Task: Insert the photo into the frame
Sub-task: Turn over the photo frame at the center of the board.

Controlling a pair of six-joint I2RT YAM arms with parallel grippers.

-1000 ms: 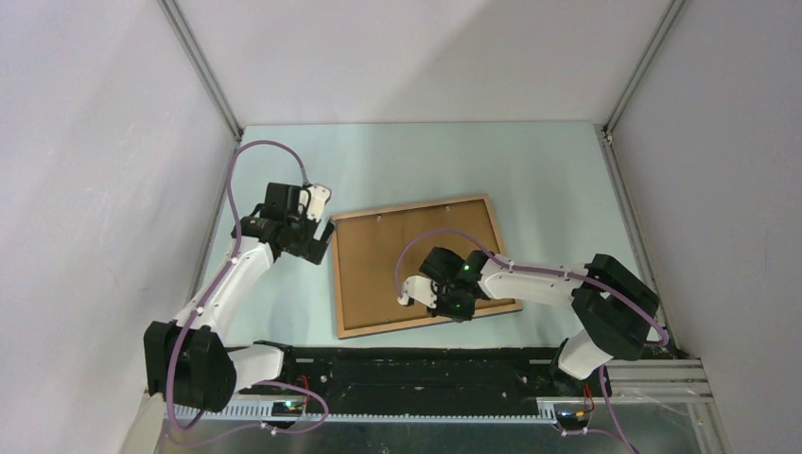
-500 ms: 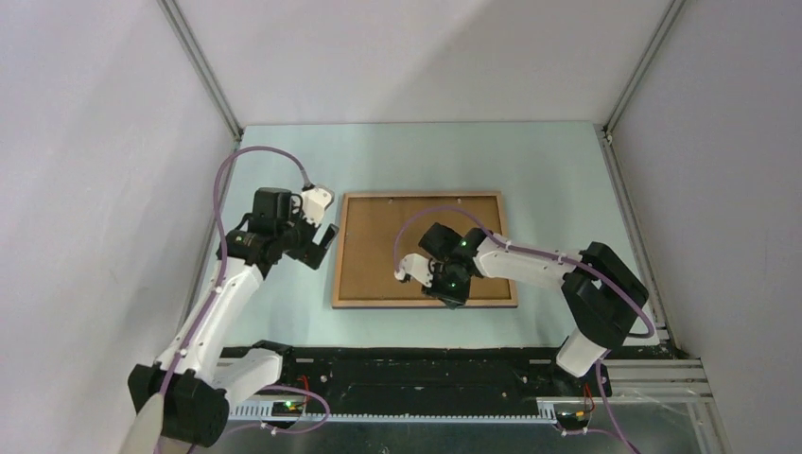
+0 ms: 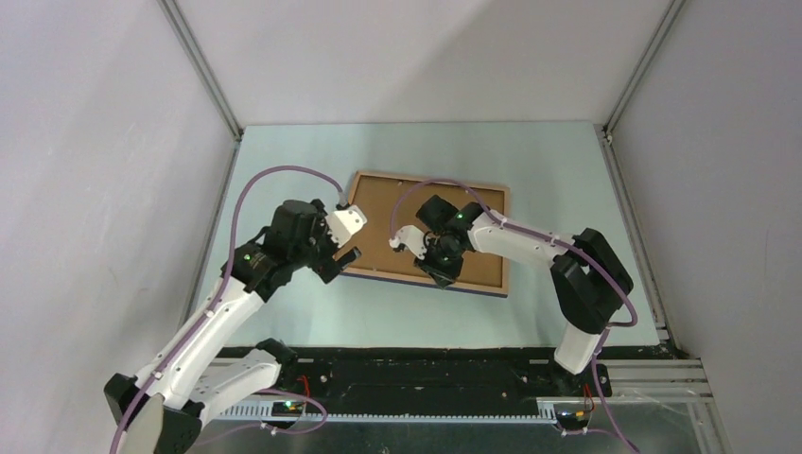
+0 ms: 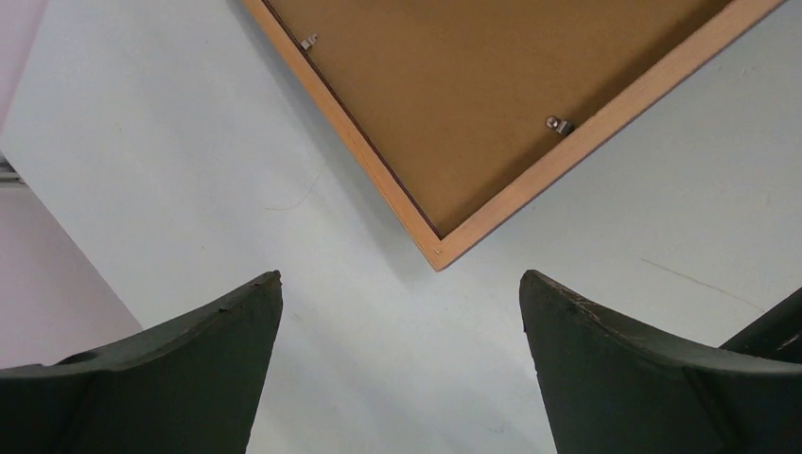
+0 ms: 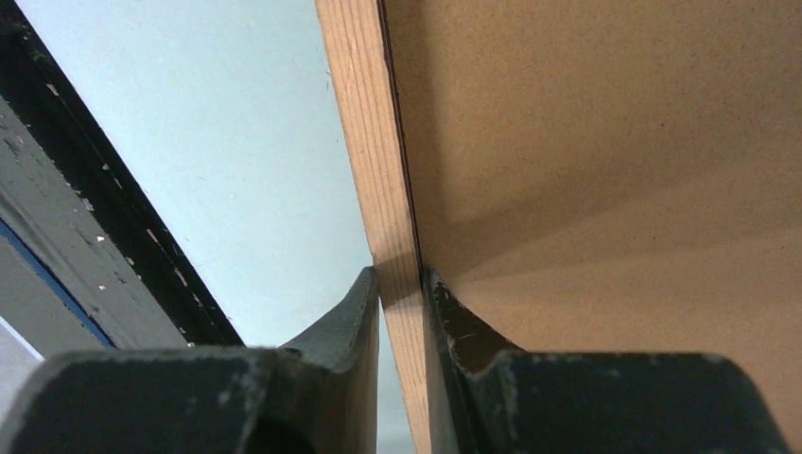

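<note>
We see the thin light-wood rectangular frame (image 3: 507, 236) tilted mid-table, its near edge raised, with the right gripper (image 5: 402, 274) pinching its near rail and blocking that edge. The wide-spread left gripper (image 4: 400, 284) hangs over bare pale-green table (image 3: 558, 170) off the frame's corner. Bare table shows beyond and right of it; grey walls (image 3: 113, 142) close both sides.

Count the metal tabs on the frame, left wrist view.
2: one tab on the frame's rail at upper left, one on the rail at right; others may be hidden.
</note>
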